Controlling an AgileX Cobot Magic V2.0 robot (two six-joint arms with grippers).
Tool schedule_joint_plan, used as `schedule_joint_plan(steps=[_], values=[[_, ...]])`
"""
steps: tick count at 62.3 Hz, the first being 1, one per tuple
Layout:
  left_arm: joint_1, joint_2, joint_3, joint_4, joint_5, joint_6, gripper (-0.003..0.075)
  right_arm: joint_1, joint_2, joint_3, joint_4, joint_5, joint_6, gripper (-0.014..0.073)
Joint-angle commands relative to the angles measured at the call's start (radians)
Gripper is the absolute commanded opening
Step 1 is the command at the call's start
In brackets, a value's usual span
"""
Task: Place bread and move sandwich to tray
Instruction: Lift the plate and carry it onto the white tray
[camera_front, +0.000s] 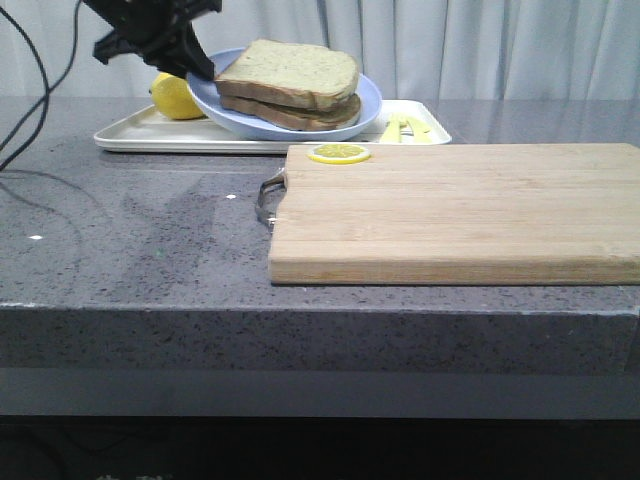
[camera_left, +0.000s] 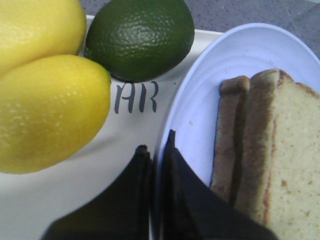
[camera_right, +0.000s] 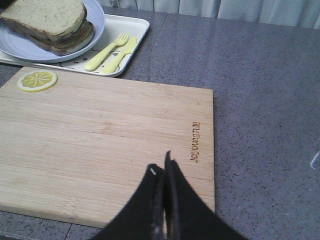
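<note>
The sandwich (camera_front: 290, 80) lies on the round light blue plate (camera_front: 372, 100), with the thick pale speckled bread slice as its top layer; the egg is hidden. The plate is over the white tray (camera_front: 150, 135) at the back left; whether it touches the tray I cannot tell. My left gripper (camera_front: 200, 68) is shut on the plate's left rim. In the left wrist view the left gripper (camera_left: 157, 142) has one finger on each side of the plate rim (camera_left: 235, 60), next to the sandwich (camera_left: 265, 150). My right gripper (camera_right: 161, 162) is shut and empty above the bamboo cutting board (camera_right: 100, 135).
A lemon (camera_front: 176, 97), a second lemon (camera_left: 35, 25) and a green lime (camera_left: 140, 37) lie on the tray's left part. A yellow fork and knife (camera_right: 107, 52) lie on its right part. A lemon slice (camera_front: 338, 153) sits on the board's far left corner.
</note>
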Motion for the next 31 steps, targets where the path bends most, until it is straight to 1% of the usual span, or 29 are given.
schedule_joint_plan(steps=[1, 13, 20, 31], values=[[-0.008, -0.075, -0.047, -0.074, -0.063, -0.011, -0.0018, -0.006, 0.007, -0.028, 0.000, -0.069, 0.000, -0.0060], [-0.008, -0.072, -0.047, -0.025, -0.083, -0.011, -0.0019, -0.006, 0.007, -0.028, 0.000, -0.069, 0.000, -0.0060], [-0.008, -0.072, -0.047, 0.038, -0.065, -0.011, -0.0019, -0.006, 0.007, -0.028, 0.000, -0.070, 0.000, -0.0060], [-0.008, -0.070, -0.047, 0.054, -0.032, 0.006, -0.0018, -0.006, 0.007, -0.028, 0.000, -0.072, 0.000, -0.0060]])
